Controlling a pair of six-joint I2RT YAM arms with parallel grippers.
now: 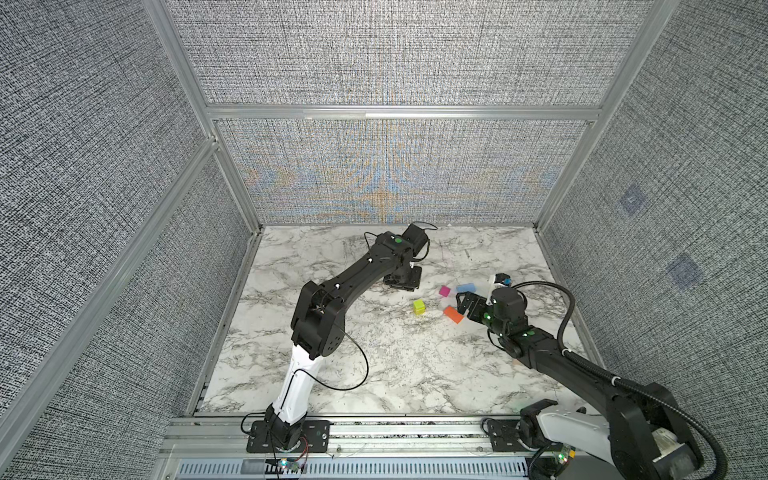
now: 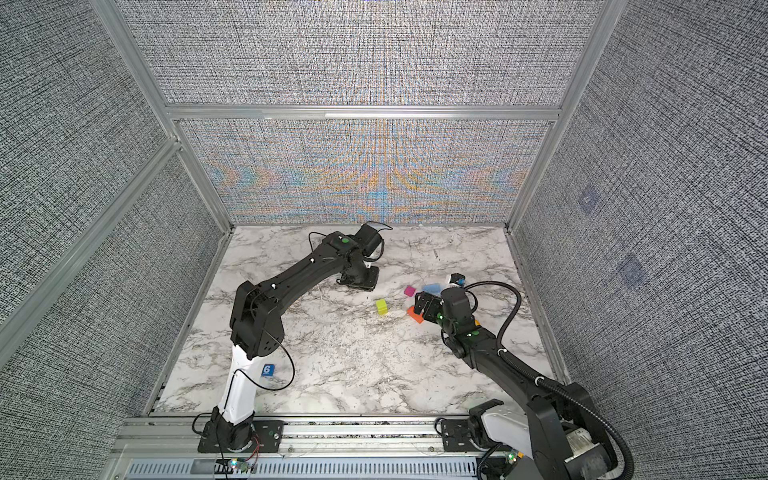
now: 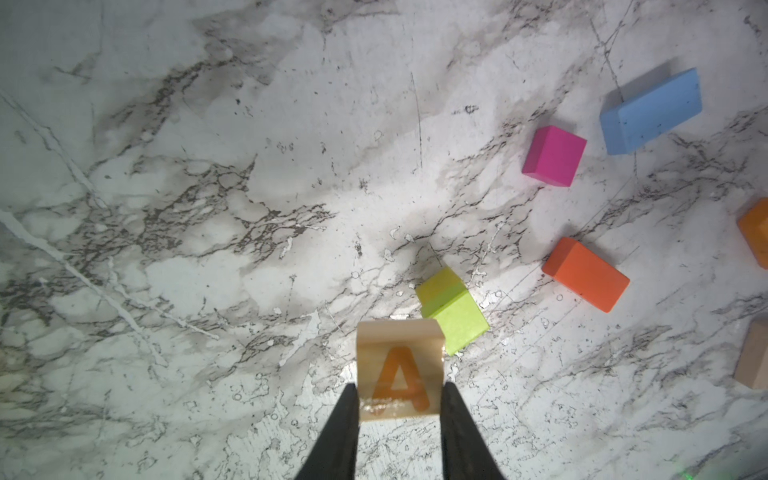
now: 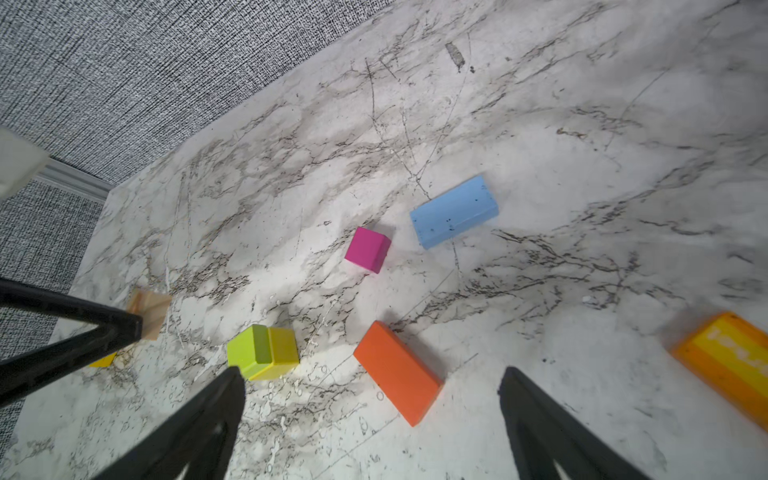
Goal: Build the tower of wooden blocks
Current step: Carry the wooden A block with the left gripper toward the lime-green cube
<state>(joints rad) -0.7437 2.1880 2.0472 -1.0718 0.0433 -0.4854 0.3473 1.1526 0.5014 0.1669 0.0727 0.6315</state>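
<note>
Lime cube [image 2: 381, 306], magenta cube [image 2: 409, 291], blue slab [image 2: 432, 288] and orange slab [image 2: 414, 315] lie scattered just right of the table's [image 2: 332, 374] centre; a blue "6" cube [image 2: 267, 370] sits near the table's left edge.

Light was bright, even, overhead; shadows on the tabletop [image 3: 208, 208] fell soft; rainbow moiré covered the back wall [image 1: 386, 183] in both top views; wrist-view edges were bowed, blurred.

Orange "A" on the wooden cube [image 3: 398, 374]; white "6" on the blue cube [image 2: 267, 370].
</note>
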